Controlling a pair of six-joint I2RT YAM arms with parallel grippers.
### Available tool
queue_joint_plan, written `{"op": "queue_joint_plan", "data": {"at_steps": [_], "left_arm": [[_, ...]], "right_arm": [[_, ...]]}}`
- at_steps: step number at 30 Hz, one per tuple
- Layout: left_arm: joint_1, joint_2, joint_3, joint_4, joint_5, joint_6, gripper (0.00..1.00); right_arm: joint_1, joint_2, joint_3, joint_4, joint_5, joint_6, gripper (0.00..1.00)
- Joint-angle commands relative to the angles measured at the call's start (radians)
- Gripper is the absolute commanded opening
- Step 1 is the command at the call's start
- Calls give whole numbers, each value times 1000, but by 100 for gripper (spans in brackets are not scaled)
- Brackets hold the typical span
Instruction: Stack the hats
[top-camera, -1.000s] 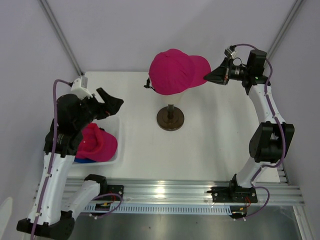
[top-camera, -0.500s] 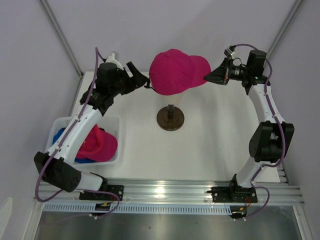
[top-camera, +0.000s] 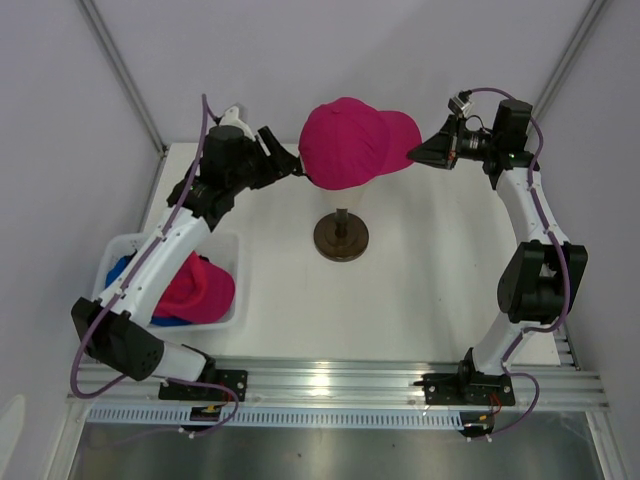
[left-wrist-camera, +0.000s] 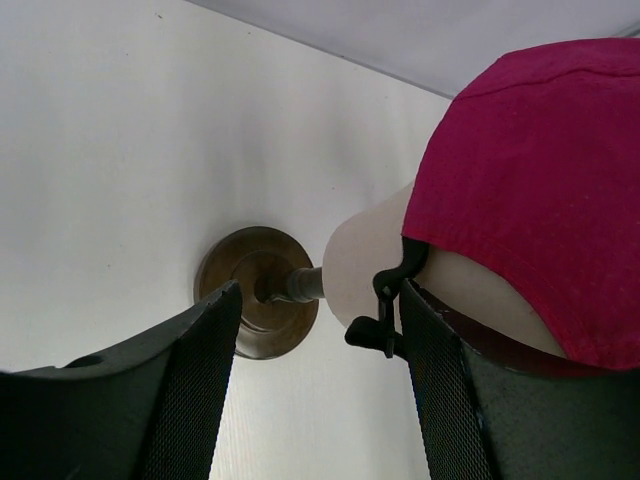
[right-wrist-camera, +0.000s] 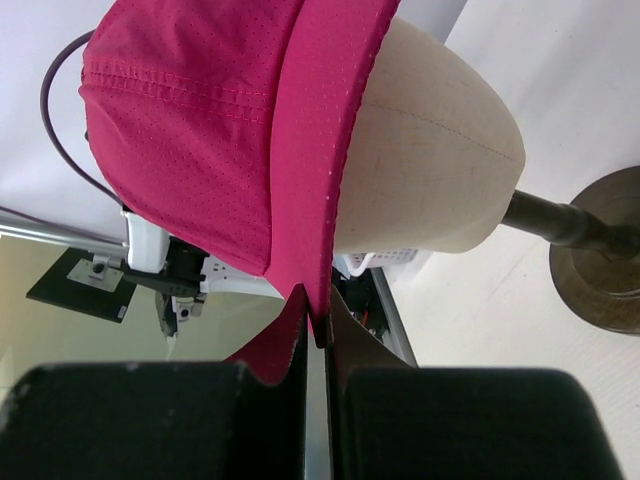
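- Top view: the cap, magenta, sits on the head. Its brim points to the head's right.
- Top view: the right gripper meets the brim tip, right of the head. The left gripper is at the cap's rear edge, left of the head. Jaw state is not legible from here.
- Right wrist view: the jaws are clenched on the brim's edge, with the fabric pinched between the two fingers. This view alone shows the grip.
- Left wrist view: the jaws stand apart and grasp nothing. The black strap buckle hangs between the fingers, close to the right-hand finger and below the cap's rear edge.
- Left wrist view: bare cream head shows under the cap's rear opening, a detail hidden from above.
- The stand base sits directly below the head on the table. It shows in all three views.
- Top view: a basket lies left of the head and nearer the arm bases. It holds a second pink cap lying over a blue cap.
- Neither wrist view shows the contents of the basket.
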Motion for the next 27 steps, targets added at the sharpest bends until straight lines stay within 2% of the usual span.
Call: {"op": "queue_joint_plan", "data": {"at_steps": [1,5,8,11,12,14,15,17,22,27], "left_arm": [[-13,25,41,-6,-24,18,68],[-35,34,57,-2,-32,7,68],[-61,33,66,-3,-65,-16,63],[-96,19,60,-6,-126,-32,49],[-111,12,58,-8,-143,-37,40],[-118,-5,31,-6,-163,-55,28],[-121,-16,20,4,-173,-63,16],[-119,-56,-15,12,-190,-78,1],[-121,-156,-57,41,-239,-60,1],[-122,-176,-31,58,-214,-28,1]], "right_arm": [[0,31,19,19,84,-26,6],[1,31,18,21,87,-23,6],[8,28,19,25,89,-21,5],[15,26,18,24,99,-23,5],[17,25,18,21,101,-26,5],[23,26,18,18,104,-29,5],[23,28,18,15,103,-30,5],[24,30,18,13,104,-30,5],[26,23,19,45,110,-9,5],[24,40,56,114,106,54,8]]}}
